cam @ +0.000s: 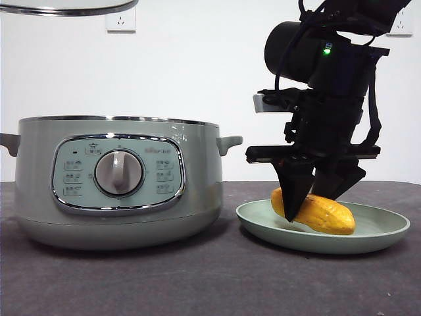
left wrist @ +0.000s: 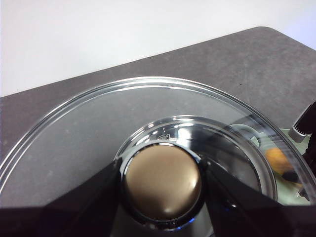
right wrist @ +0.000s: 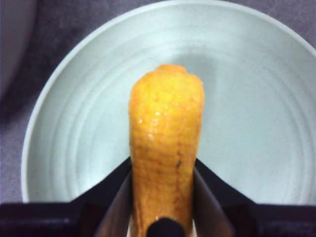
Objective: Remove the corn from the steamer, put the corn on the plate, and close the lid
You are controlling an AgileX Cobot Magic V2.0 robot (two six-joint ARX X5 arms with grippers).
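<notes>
Gripping the corn between its two black jaws, the right gripper hangs low over the plate; the jaws press on either flank of the cob, and in the front view the corn lies tilted inside the dish, its lower end on the plate's floor; the plate sits on the dark table just beside the steamer, which stands open with its dial facing the camera; the left gripper is clamped on the round knob of the lid, a jaw on each side; the lid is held high above the steamer, only its steel rim showing at the front view's top edge.
</notes>
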